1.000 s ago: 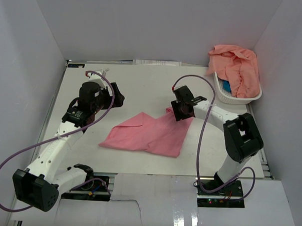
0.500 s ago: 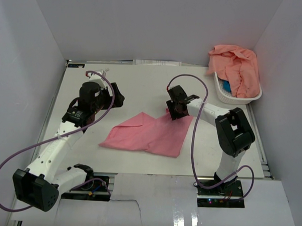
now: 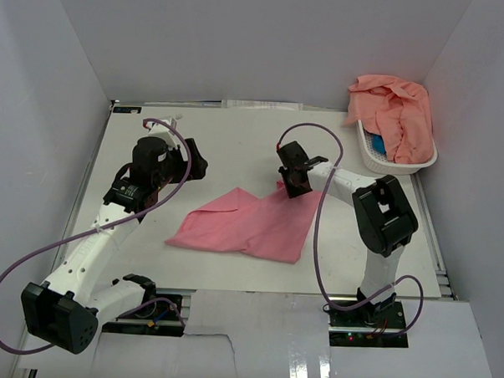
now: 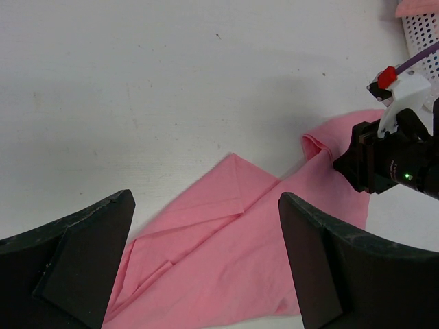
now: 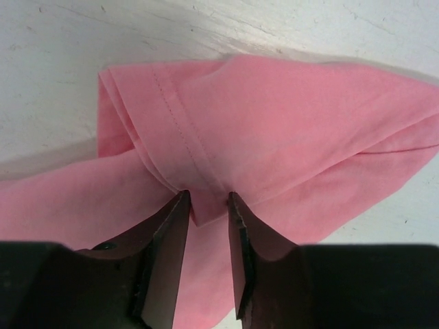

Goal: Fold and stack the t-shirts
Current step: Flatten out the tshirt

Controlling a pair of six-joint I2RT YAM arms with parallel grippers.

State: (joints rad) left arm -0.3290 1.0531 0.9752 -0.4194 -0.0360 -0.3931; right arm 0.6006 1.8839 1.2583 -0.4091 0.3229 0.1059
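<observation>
Closing on the pink t-shirt [image 3: 250, 227], lying at centre, at its one o'clock corner with our right gripper [image 5: 206, 199], we hung our left gripper [image 4: 206, 202] spread at nine o'clock; salmon t-shirts [image 3: 395, 111] draped the two o'clock basket [image 3: 377, 163].

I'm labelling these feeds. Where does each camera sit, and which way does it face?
Top external: above and behind the bases, looking down on the table; the left arm, the right arm, the pink t-shirt and the basket show.
Left wrist: on the left arm, looking down past the open left gripper at the t-shirt and the right gripper.
Right wrist: on the right arm, close above the cloth; its fingers are closing on a hemmed fold.
Shared: all three show the pink t-shirt; top and left wrist both show the right gripper.
</observation>
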